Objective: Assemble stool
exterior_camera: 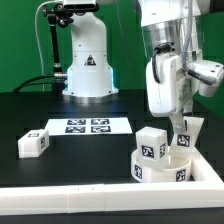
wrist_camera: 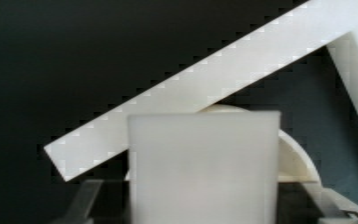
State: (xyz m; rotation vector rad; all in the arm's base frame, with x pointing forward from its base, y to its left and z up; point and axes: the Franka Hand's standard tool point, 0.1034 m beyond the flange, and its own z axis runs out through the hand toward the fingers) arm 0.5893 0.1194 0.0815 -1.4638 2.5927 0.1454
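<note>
My two-finger gripper is clamped on a chunky white plastic block leg, low over the thick round white plastic disc seat beside the long white border wall. I judge this to be leg fitting. Next I need to open my fingers and let go of the leg.

In view are one round seat, three block legs, one marker board printed with four tags, one long border wall and one robot arm with two fingers.

A black table fills the foreground, and behind it stands a plain dark green wall
</note>
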